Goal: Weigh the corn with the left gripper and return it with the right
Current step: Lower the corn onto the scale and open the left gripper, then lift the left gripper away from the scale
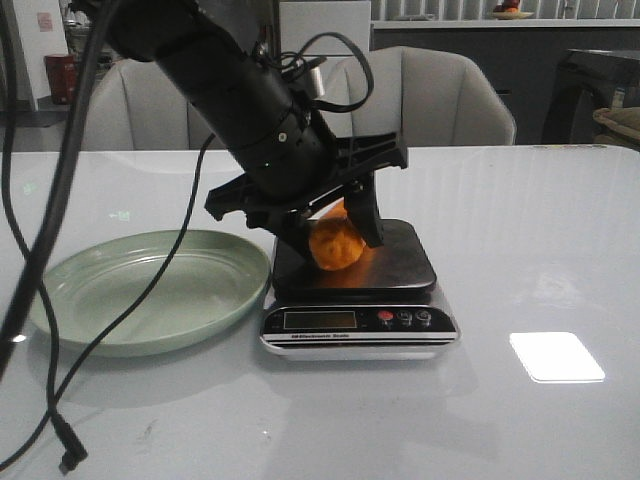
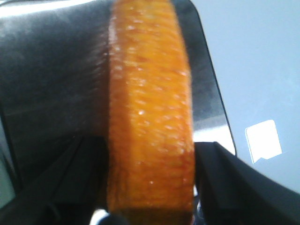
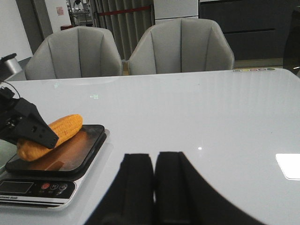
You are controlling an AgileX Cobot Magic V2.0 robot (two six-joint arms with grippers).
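Note:
The orange-yellow corn [image 1: 336,246] lies on the black platform of the digital scale [image 1: 405,258]. My left gripper [image 1: 332,250] reaches down from the upper left, one black finger pressed against each side of the cob. In the left wrist view the corn [image 2: 150,117] fills the space between the fingers [image 2: 220,178]. The right wrist view shows the corn [image 3: 65,129] on the scale [image 3: 89,143], with a left finger partly in front of it. My right gripper [image 3: 153,161] is shut and empty above the white table, to the right of the scale. It is out of the front view.
A pale green plate [image 1: 150,290] sits just left of the scale, touching its edge. Black cables [image 1: 40,260] hang from the left arm over the table's left side. Grey chairs [image 1: 440,95] stand behind the far edge.

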